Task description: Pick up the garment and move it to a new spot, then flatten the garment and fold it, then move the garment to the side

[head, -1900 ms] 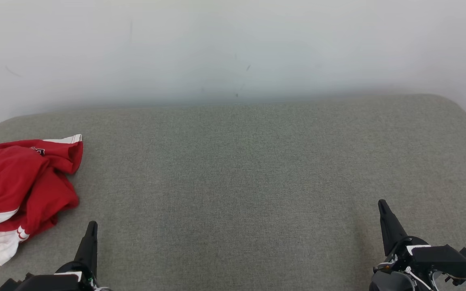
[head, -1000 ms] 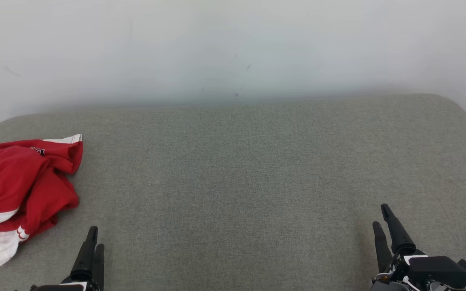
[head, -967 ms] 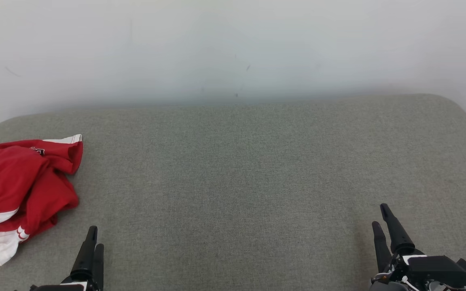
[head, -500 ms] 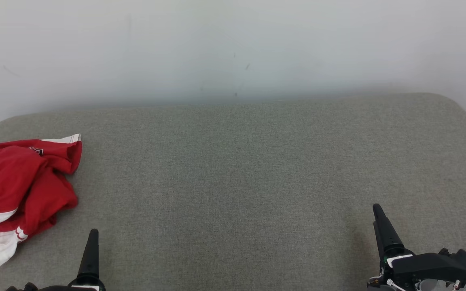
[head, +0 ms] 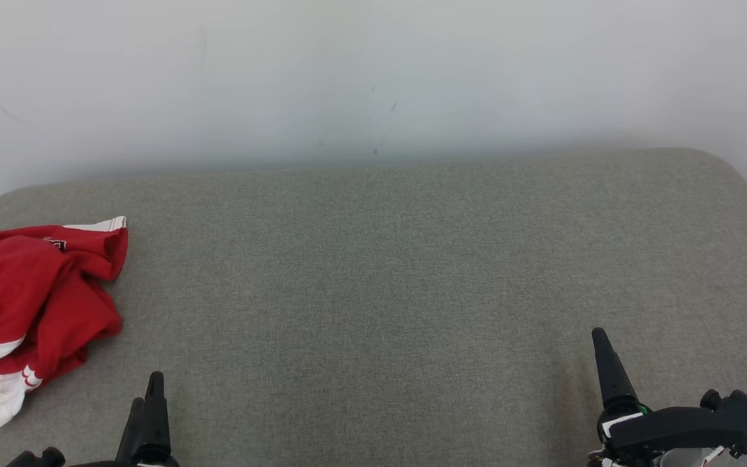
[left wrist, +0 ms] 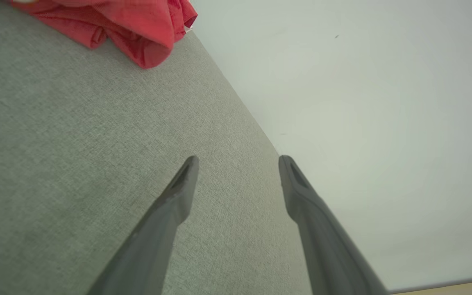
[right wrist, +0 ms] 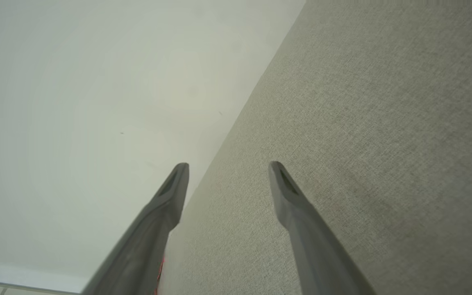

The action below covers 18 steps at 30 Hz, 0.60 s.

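Nearest the robot, left gripper (left wrist: 238, 157) and right gripper (right wrist: 228, 164) hover empty, fingers apart.
Beyond them, at the left edge of the grey cushion (head: 380, 272), the crumpled red garment (head: 36, 292) lies — soft, light, probably best pinched at a raised fold.

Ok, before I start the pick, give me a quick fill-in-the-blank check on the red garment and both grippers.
1. The crumpled red garment lies on the robot's ___ side of the grey fabric surface.
2. Its trim is ___.
3. The left gripper and the right gripper are both ___, holding nothing.
4. The gripper nearer the garment is the ___ one.
Missing words: left; white; open; left.
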{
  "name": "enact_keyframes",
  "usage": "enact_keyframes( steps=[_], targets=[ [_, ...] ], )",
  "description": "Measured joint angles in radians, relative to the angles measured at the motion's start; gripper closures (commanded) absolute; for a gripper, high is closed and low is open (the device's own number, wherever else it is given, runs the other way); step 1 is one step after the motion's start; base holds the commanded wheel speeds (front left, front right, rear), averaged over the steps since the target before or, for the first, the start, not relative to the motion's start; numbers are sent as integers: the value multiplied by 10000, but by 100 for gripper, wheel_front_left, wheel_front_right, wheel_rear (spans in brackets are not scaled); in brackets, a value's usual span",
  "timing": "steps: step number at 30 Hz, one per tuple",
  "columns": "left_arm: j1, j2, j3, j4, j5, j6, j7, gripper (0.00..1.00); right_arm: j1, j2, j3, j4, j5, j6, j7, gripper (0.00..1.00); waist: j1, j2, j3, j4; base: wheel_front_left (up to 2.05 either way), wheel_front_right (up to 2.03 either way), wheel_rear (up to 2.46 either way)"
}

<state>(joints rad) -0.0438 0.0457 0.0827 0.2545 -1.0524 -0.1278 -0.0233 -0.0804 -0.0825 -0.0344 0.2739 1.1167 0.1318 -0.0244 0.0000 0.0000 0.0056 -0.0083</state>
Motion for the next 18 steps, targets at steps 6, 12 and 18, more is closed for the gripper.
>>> enact_keyframes(
  steps=[6,12,18],
  targets=[
    [42,2,134,-36,924,0,-207,0,36,-4,86,4,-792,0,-213,0,0,0,-20,-19,0,0,0],
    [116,-2,165,-92,1822,0,-420,0,43,-33,167,10,-1565,0,-416,0,0,0,-10,-36,0,0,0],
    [199,-4,205,-92,2709,0,-625,0,48,-54,215,73,-2326,0,-617,0,0,0,6,-56,0,0,0]
  ],
)
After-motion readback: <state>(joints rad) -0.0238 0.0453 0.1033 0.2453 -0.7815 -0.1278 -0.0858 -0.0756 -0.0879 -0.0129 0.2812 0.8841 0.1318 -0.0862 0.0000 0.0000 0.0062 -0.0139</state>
